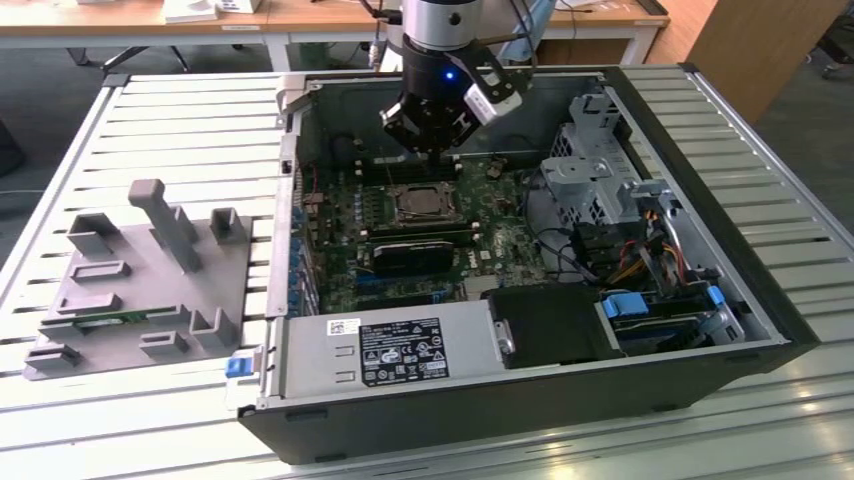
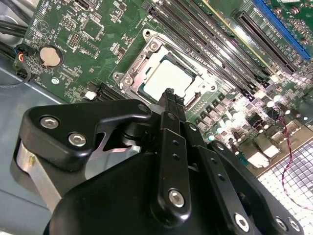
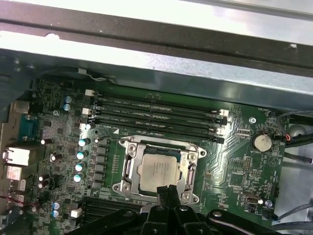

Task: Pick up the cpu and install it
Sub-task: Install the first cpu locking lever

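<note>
The cpu is a small square chip with a shiny silver top, lying flat in the metal-framed socket on the green motherboard inside the open computer case. In both wrist views the cpu rests within the socket frame. My gripper hangs above the socket. Its black fingers are pressed together with nothing between them, and their joined tip stands over the cpu's edge, apart from it.
Empty memory slots run beside the socket, and a black block sits on its other side. A power supply, drive cage and cables crowd the case. A grey fixture stands at the exterior view's left.
</note>
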### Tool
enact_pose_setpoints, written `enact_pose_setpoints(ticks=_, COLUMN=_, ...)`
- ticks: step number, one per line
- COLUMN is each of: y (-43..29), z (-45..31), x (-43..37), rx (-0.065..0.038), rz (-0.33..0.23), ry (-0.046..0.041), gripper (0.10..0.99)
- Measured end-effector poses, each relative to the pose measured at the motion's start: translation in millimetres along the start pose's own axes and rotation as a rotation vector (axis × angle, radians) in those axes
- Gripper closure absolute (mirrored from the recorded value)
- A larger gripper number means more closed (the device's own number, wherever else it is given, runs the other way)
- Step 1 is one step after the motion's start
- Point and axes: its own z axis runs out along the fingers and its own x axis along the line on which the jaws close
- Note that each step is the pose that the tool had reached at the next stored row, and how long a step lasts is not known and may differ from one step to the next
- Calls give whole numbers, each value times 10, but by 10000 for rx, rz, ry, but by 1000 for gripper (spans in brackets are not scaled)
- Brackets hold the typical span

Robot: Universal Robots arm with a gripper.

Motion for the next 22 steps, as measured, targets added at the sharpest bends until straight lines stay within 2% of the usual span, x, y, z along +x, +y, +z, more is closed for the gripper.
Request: enact_pose_setpoints(ticks=22, y=0, z=0, x=0, rx=-2, rz=-585, ry=-7, gripper=980)
